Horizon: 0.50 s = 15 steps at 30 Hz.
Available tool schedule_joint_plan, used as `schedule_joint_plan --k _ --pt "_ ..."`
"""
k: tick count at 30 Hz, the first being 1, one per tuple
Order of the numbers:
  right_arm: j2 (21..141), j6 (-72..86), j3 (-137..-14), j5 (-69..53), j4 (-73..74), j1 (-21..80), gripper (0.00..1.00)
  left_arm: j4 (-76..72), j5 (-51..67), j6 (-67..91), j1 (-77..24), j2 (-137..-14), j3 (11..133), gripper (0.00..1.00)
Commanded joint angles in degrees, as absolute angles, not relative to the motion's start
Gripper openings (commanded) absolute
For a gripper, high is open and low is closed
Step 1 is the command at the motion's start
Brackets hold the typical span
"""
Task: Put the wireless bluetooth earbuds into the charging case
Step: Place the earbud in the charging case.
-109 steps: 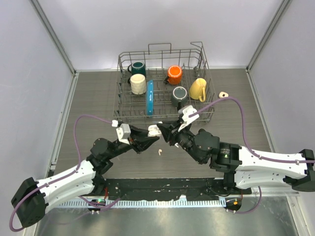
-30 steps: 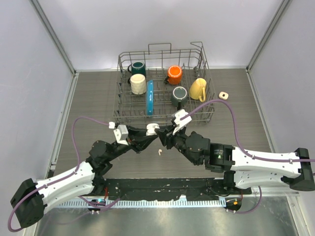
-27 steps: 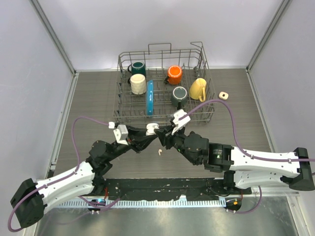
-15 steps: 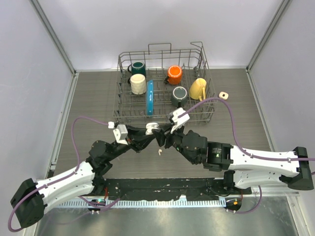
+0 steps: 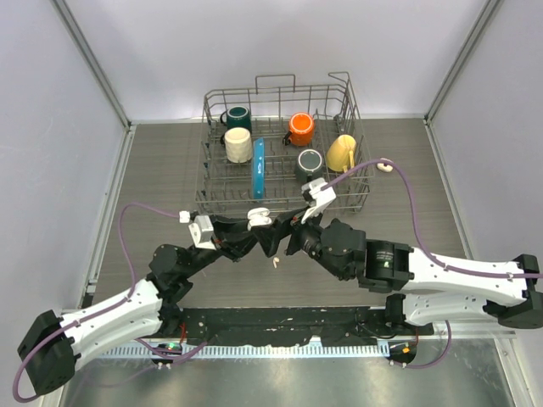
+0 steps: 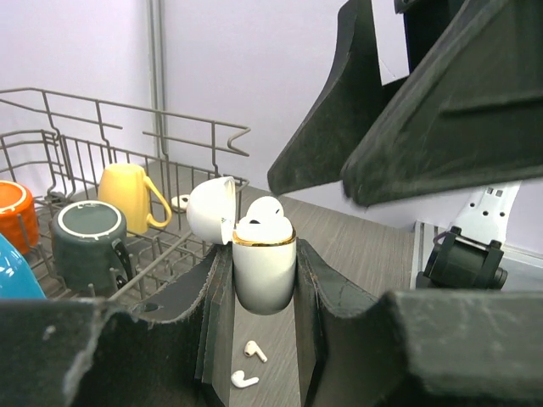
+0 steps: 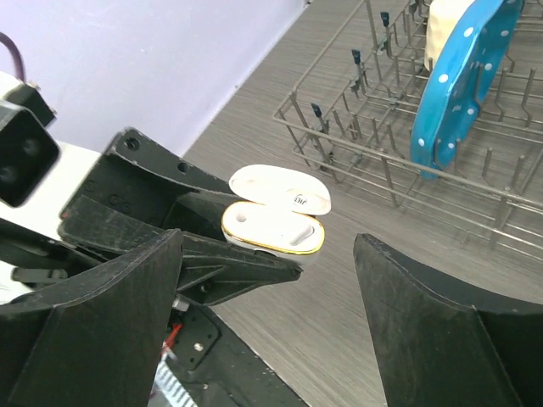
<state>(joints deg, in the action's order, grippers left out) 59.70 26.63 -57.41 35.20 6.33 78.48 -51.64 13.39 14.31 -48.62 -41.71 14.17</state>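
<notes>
My left gripper (image 6: 263,292) is shut on the white, gold-rimmed charging case (image 6: 265,271), which it holds upright with the lid flipped open. One white earbud (image 6: 265,210) sits in the case and the other slot looks empty. My right gripper (image 7: 270,254) stands open just above and beside the case (image 7: 273,227), holding nothing. Two loose earbuds (image 6: 254,350) (image 6: 244,381) lie on the table below the case. The top view shows the case (image 5: 258,219) between both grippers, with an earbud (image 5: 276,263) on the table.
A wire dish rack (image 5: 344,85) stands behind the grippers with teal, cream, orange, grey and yellow (image 5: 340,154) mugs and a blue plate (image 5: 259,168). A small pale object (image 5: 386,165) lies right of the rack. The grey walls close in on both sides.
My right gripper has opened wide and drawn back a little to the right of the case. The left gripper, still holding the case, shifted slightly left.
</notes>
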Motion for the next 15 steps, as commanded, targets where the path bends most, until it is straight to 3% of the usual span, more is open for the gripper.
schedule_joint_plan --k 1,6,15 --pt "56.2 31.2 -62.0 33.5 7.4 77.3 0.88 -56.0 11.8 13.0 -48.3 -40.6 14.0 0.00" --pt "53.3 35.1 -62.2 30.8 8.7 75.1 0.91 -55.4 11.8 13.1 -48.3 -40.0 14.1 0.00" --pt "52.0 44.2 -61.9 12.6 14.8 60.0 0.92 -54.0 11.2 12.5 -48.3 -38.0 14.5 0.00"
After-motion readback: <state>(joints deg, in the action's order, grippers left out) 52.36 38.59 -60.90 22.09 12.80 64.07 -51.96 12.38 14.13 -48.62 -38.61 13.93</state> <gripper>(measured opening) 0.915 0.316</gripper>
